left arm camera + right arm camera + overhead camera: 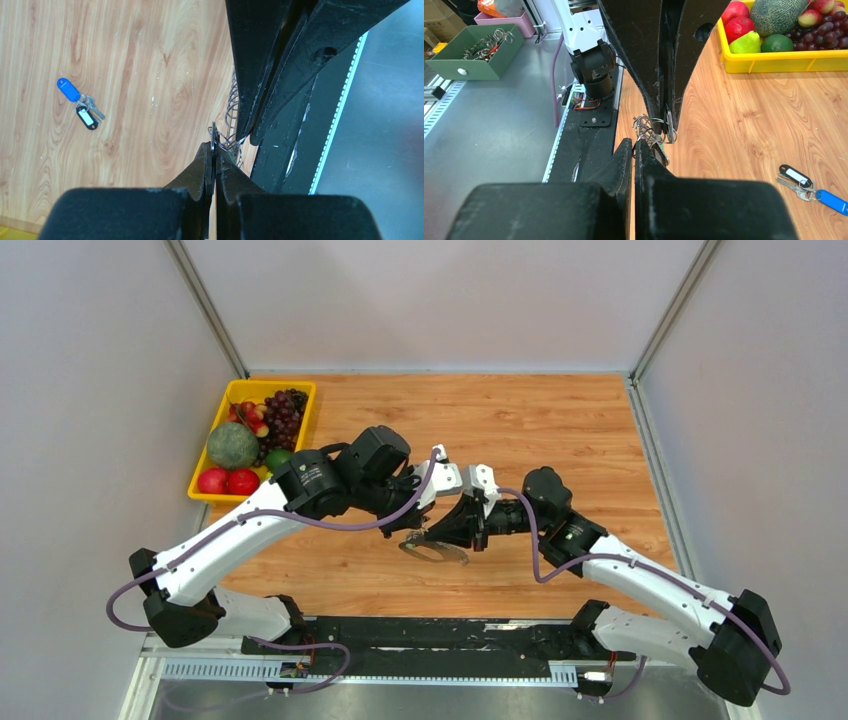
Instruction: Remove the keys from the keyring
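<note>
Both grippers meet above the middle of the wooden table. The keyring (647, 126) is a tangle of thin silvery wire loops with a bit of green showing, hanging between them. My right gripper (634, 142) is shut on its wire. My left gripper (214, 146) is shut on a thin flat metal piece of that bunch, apparently a key (669, 124). In the top view the left gripper (418, 532) and right gripper (437, 536) touch tips over the dangling bunch (436, 551). A separate bunch of keys lies flat on the table: a blue-headed one (68, 89) and a black-and-white one (87, 118).
A yellow tray (252, 386) of fruit stands at the table's back left. The black base rail (430, 635) runs along the near edge. Off the table, left in the right wrist view, a green box (474, 67) holds metal rings.
</note>
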`<state>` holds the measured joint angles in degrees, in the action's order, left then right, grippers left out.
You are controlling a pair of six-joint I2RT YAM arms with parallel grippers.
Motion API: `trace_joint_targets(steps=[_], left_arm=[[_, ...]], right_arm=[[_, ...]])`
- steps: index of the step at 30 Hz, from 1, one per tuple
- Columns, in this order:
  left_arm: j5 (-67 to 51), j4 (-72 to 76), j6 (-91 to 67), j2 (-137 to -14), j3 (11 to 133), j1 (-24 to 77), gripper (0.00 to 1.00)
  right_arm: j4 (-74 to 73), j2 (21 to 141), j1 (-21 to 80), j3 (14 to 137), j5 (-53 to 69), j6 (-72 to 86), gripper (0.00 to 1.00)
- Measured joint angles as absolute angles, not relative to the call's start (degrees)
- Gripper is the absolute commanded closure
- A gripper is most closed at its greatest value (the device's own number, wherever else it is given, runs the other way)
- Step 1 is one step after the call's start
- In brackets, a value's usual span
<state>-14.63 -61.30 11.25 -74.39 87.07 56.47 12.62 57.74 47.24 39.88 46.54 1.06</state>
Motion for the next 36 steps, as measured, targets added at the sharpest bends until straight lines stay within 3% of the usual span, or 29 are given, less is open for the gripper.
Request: trace_joint_targets(steps=[6, 10, 14, 26, 32, 36], left_arm=[[-14.6, -61.5, 10.5, -74.4, 86.9, 56.5, 1.00], [-14.7, -61.3, 9.0, -74.4, 86.6, 56.4, 1.00], [-15.2, -58.4, 7.6, -74.4, 86.5, 56.5, 1.00], [-16.1, -52.9, 6.7, -73.1, 85.1, 57.0, 1.00], [-16.8, -52.0, 6.7, -71.8, 85.0, 57.3, 1.00], [-17.5, -51.5, 6.5, -71.3, 85.0, 57.3, 1.00]], right_arm=[[12.6, 58.7, 47.2, 40.4, 47.0, 2.4, 0.99], [12.6, 59.3, 47.2, 40.6, 47.5, 3.6, 0.74], [13.0, 58.3, 47.3, 40.6, 46.6, 4.4, 0.66], [13.2, 50.8, 47.9, 37.0, 43.8, 2.7, 0.65], [14.1, 48.9, 48.1, 36.4, 41.9, 1.9, 0.88], [14.5, 48.4, 48.2, 36.4, 41.1, 1.6, 0.93]])
